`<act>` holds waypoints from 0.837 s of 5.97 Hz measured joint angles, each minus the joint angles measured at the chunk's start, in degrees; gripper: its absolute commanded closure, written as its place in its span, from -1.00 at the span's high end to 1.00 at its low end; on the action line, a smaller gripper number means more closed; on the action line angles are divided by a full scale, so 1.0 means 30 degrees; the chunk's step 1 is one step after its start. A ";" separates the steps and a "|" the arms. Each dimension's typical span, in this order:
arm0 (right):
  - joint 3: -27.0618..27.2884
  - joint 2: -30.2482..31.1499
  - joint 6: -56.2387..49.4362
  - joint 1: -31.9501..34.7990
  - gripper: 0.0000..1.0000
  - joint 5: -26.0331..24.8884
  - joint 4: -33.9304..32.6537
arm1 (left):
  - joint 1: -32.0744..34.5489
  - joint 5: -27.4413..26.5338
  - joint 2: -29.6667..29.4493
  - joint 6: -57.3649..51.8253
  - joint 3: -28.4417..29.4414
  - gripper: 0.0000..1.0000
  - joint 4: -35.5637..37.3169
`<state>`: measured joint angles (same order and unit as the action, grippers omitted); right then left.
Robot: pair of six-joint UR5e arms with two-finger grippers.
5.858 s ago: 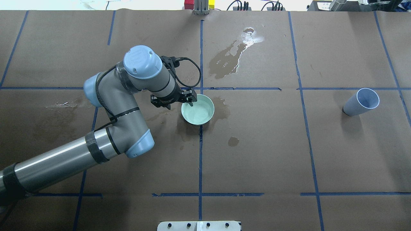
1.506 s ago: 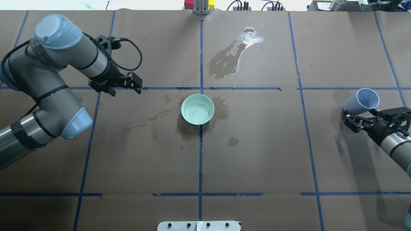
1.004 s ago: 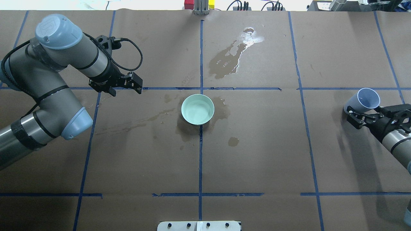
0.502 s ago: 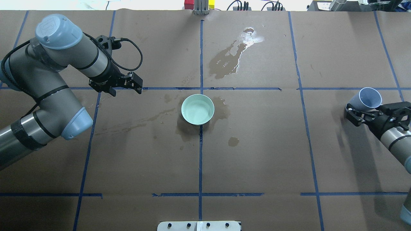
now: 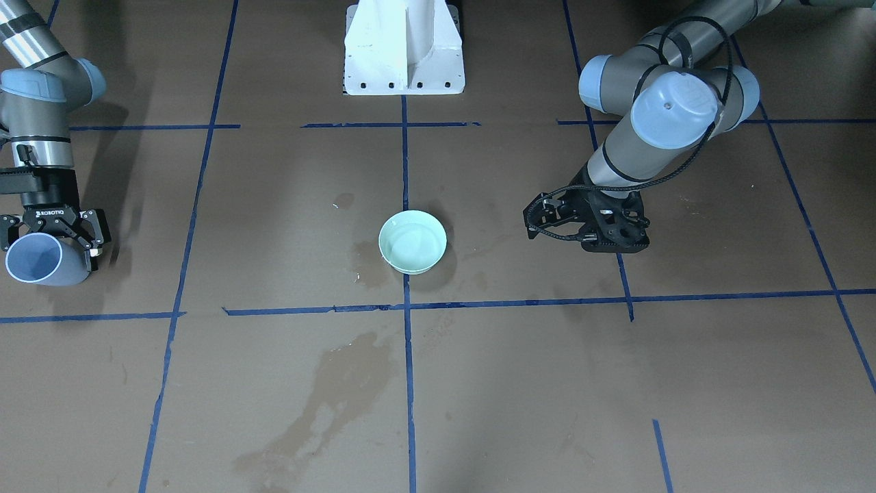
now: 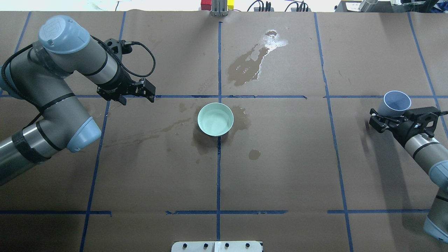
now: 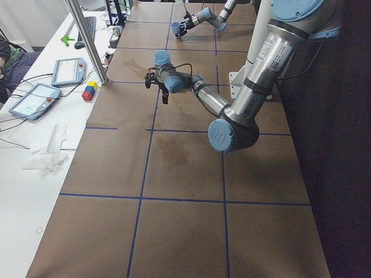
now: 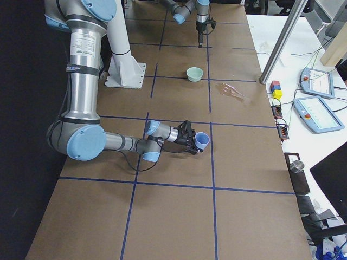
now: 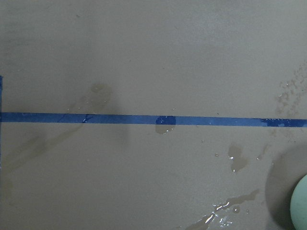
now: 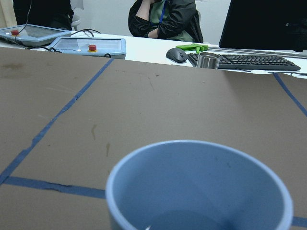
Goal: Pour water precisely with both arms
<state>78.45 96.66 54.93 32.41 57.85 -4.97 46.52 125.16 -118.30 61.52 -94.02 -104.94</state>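
Now seemingly lower: right end effector, open around cup.

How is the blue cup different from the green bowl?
The blue cup is tall and narrow; the green bowl is low and wide. The blue cup is between the right gripper's open fingers; the green bowl sits alone on the table. Both are round and open-topped.

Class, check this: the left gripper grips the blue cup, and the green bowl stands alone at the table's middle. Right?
Wrong arm. The right gripper is open around the blue cup, not yet gripping it, as the overhead view shows; the left gripper is open and empty. The green bowl does stand alone at the table's middle.
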 measured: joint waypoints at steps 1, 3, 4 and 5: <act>-0.0010 0.0036 -0.0061 0.0018 -0.90 -0.0116 0.0135 | -0.0005 0.0000 0.0000 0.0000 -0.0005 0.99 0.0000; 0.0152 0.0109 -0.0344 0.0341 -0.99 -0.0236 0.0287 | -0.0008 0.0000 0.0000 0.0009 -0.0007 0.99 0.0000; 0.0601 0.0126 -0.0943 0.0716 -0.98 -0.0180 0.0390 | -0.0009 -0.0001 0.0001 0.0032 -0.0019 0.99 0.0001; 0.1396 0.0125 -0.2049 0.0989 -0.96 -0.0100 0.0425 | -0.0009 -0.0008 0.0000 0.0050 -0.0023 0.99 0.0000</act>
<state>82.64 97.04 48.78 35.38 57.55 -3.69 46.49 125.13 -118.30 61.67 -94.09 -104.94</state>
